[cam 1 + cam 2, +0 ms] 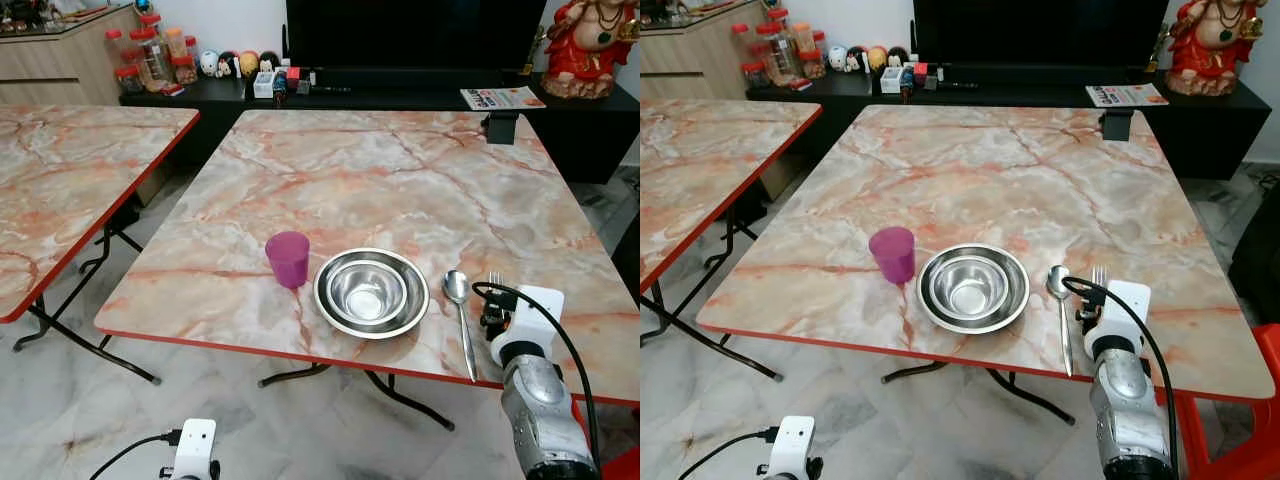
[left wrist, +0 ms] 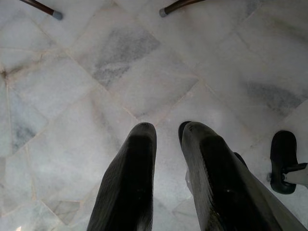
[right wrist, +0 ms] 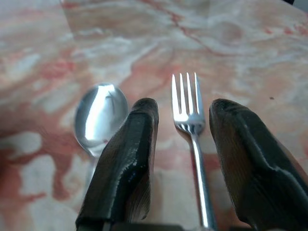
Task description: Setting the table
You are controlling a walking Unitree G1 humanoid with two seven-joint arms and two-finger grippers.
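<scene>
On the near edge of the marble table [image 1: 380,180] stand a purple cup [image 1: 288,259] and, to its right, a steel bowl [image 1: 371,292]. A spoon [image 1: 457,287] lies right of the bowl, and a fork [image 3: 186,91] lies flat beside the spoon, tines pointing away. My right gripper [image 3: 185,108] hovers low over the fork's handle, open, one finger on each side and neither touching it. In the eye views the right wrist [image 1: 520,325] covers most of the fork. My left gripper [image 2: 166,127] hangs over the floor with its fingers slightly apart and nothing between them.
A second marble table [image 1: 70,170] stands to the left with a gap between. Behind are a black cabinet [image 1: 400,95] with jars [image 1: 150,55], a red statue [image 1: 585,45], and a small black box [image 1: 500,127] on the table's far edge. A red chair [image 1: 1240,420] is at my right.
</scene>
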